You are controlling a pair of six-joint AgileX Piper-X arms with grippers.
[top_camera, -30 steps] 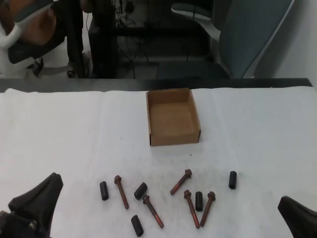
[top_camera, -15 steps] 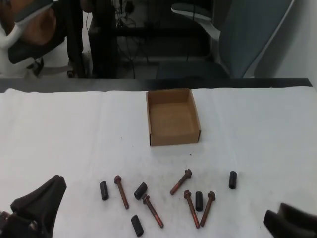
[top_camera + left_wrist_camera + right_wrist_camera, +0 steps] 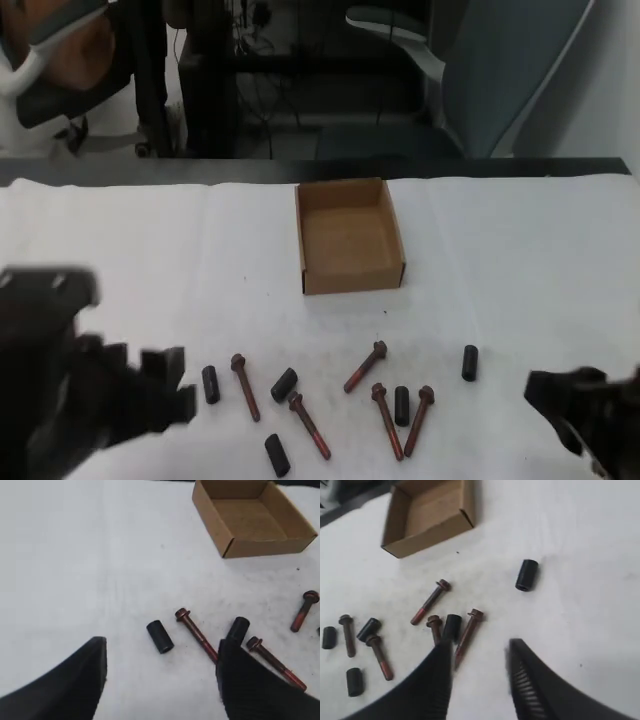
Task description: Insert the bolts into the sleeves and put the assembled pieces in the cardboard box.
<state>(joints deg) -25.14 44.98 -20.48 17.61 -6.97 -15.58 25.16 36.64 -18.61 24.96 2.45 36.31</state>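
Several copper-coloured bolts and short black sleeves lie loose on the white bench, near the front. In the left wrist view my left gripper (image 3: pixel 162 680) is open, just short of a black sleeve (image 3: pixel 160 636) and a bolt (image 3: pixel 196 634). My right gripper (image 3: pixel 477 680) is open too, close to a bolt (image 3: pixel 466 632) and a sleeve (image 3: pixel 452 626), with a lone sleeve (image 3: pixel 526 574) farther off. In the high view the left gripper (image 3: pixel 175 385) is beside the leftmost sleeve (image 3: pixel 210 384), and the right gripper (image 3: pixel 545 390) is to the right of the lone sleeve (image 3: pixel 469 362). The open cardboard box (image 3: pixel 350 235) holds nothing.
White cloth covers the bench on both sides of the box (image 3: pixel 252 517). Behind the bench's far edge stand a grey office chair (image 3: pixel 500 70) and dark furniture. The bolts and sleeves are spread between the two arms.
The left arm has risen and swung forward towards the leftmost sleeve, blurred by motion. The right arm has come in from the lower right corner towards the parts. Bolts, sleeves and box have stayed put.
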